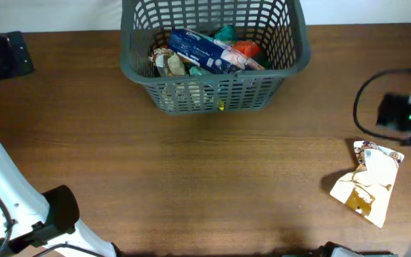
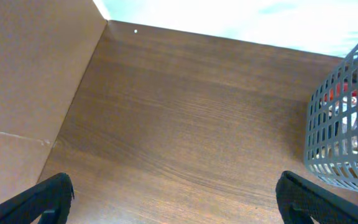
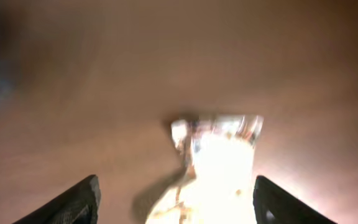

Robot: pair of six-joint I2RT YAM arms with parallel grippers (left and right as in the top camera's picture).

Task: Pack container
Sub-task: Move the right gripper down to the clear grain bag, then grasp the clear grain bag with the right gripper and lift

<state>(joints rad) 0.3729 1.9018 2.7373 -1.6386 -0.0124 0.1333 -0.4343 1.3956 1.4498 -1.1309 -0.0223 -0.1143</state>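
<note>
The brown wood-grain counter is the biggest thing under me. At the middle of its far edge stands the container, a large dark grey plastic basket with lattice-slotted walls and a rim that flares outward. It sits upright and holds a heap of snack packets: a long blue packet lies slantwise on top, with an orange packet and a green one beside it. Well apart from the basket, near the right edge towards the near right corner, a white-and-gold packet lies flat on the wood. My right hand hangs over that packet with its fingers spread wide, one on either side, though this view is blurred and glaring. My left hand is spread wide too, holding nothing, above bare counter left of the basket.
</note>
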